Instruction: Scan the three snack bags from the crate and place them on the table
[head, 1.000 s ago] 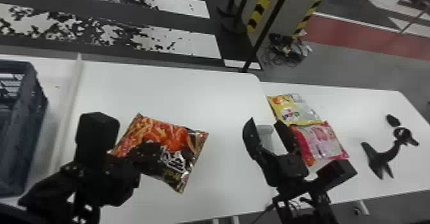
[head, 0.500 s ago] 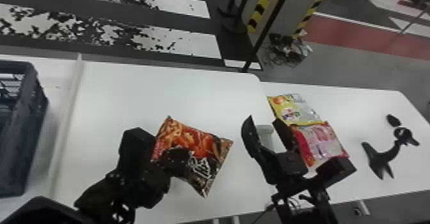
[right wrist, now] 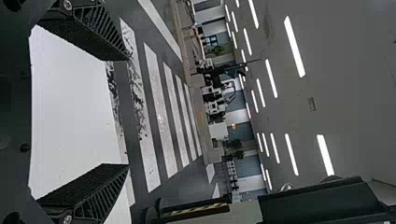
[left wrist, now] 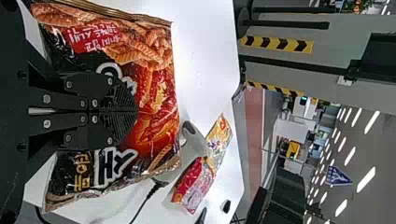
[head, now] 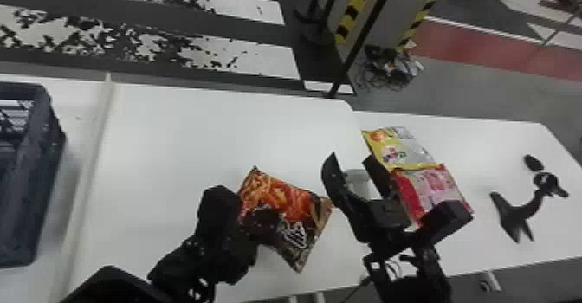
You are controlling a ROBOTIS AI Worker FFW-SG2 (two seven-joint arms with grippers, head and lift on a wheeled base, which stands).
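Pinching the dark bag point(left wrist: 154, 107), the left end effector point(head: 269, 222) has its fingers drawn together over the printed face, seen in the head and left wrist views. The bag is over the counter point(head: 182, 129), between the crate point(head: 47, 172) and the right end effector point(head: 350, 161). Its plastic is glossy and creased, with an orange-red snack picture, a nearly black area, white lettering and a crimped brown seal; in the head view it sits at a slant, corners pointing outward.

Fingers spread wide with a gap between them, the right end effector stands near the bag's right-hand corner, so room on that side is narrow. The scanner point(left wrist: 195, 137), pale with a black cable, appears past the bag in the left wrist view, partly covered by it.

More room lies ahead of the bag, where white surface runs to a straight far edge and a rounded corner. To the left, a raised strip point(head: 88, 172) separates that surface from the crate.

The yellow bag point(head: 407, 148) and pink bag point(head: 437, 185) lie edge to edge on the right, the pink one partly hidden by the right arm.
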